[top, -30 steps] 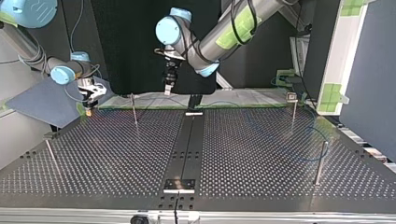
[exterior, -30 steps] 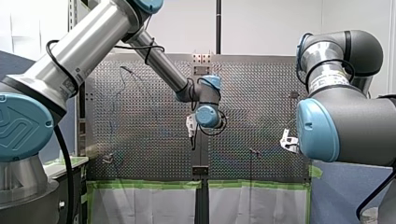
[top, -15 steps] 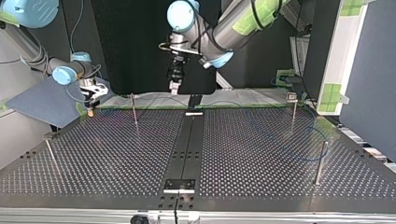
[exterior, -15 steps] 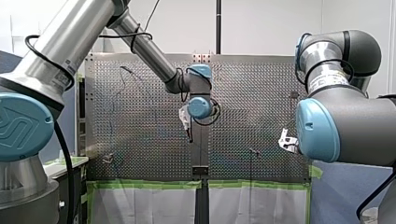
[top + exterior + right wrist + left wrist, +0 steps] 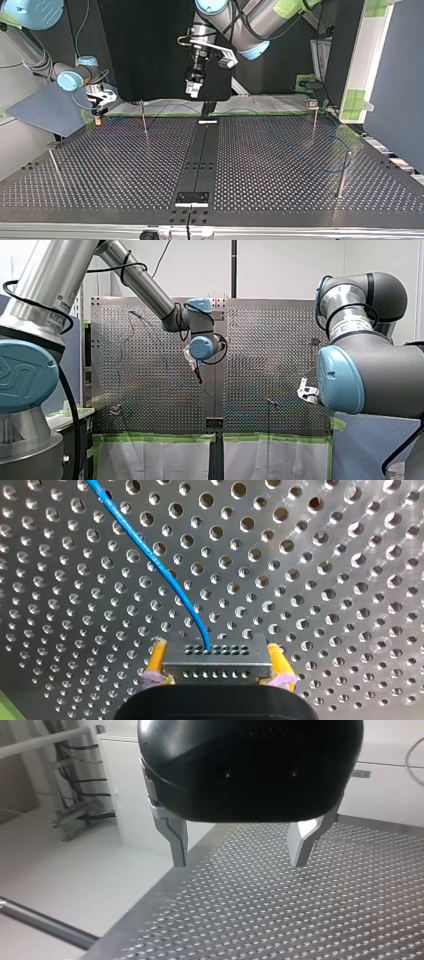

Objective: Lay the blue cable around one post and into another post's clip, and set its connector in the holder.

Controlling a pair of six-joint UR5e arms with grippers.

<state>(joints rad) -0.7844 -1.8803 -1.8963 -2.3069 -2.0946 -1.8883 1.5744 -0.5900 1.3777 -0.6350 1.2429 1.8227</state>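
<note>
Clamps grey perforated connector (image 5: 215, 664) of blue cable (image 5: 155, 562) in yellow-padded right gripper (image 5: 216, 647); holds black left gripper (image 5: 239, 862) open, empty; seemingly leaves routing, seating undone

- Blue cable (image 5: 150, 555): runs on ahead of the connector (image 5: 215, 661) and is cut off by the right wrist view's edge; its far end unseen.
- The right gripper (image 5: 307, 391): front view, largely hidden behind its own arm.
- Grey rod (image 5: 45, 925): one end cut off, the other behind the table (image 5: 300, 920).
- Fitting (image 5: 312, 103) atop a post (image 5: 314, 125), top view: too small to identify.
</note>
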